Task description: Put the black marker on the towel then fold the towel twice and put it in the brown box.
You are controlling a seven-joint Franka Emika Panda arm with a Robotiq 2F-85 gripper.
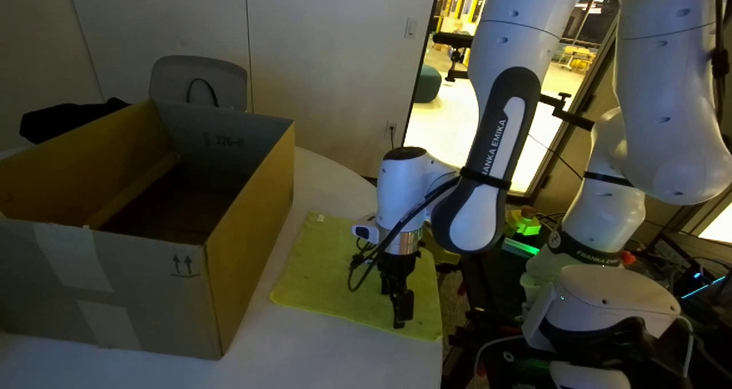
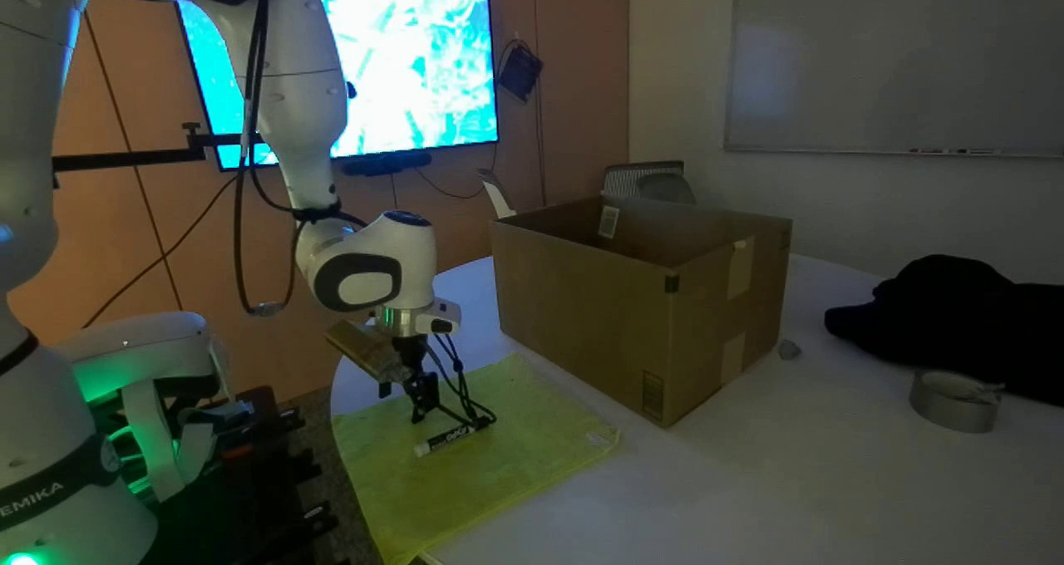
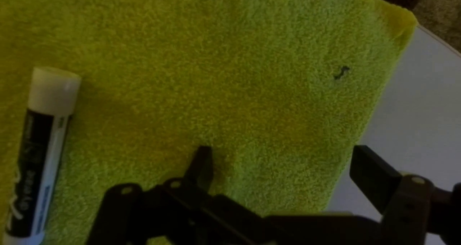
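The yellow towel (image 1: 320, 274) lies spread flat on the table, next to the brown box; it also shows in an exterior view (image 2: 532, 449) and the wrist view (image 3: 162, 75). The black marker (image 2: 446, 439) lies on the towel; in the wrist view the marker (image 3: 34, 169) is at the left, outside the jaws. My gripper (image 3: 283, 153) is open and empty, low over the towel, with one finger over cloth and one past its edge. The gripper shows in both exterior views (image 1: 392, 308) (image 2: 401, 405). The brown box (image 1: 251, 223) (image 2: 582, 307) stands open at the top.
A black cloth (image 2: 956, 320), a grey tape roll (image 2: 953, 403) and a small grey lump (image 2: 789, 350) lie on the table (image 2: 748, 482) beyond the box. The towel's near side reaches the table edge by the robot base. A grey chair (image 1: 200, 80) stands behind the box.
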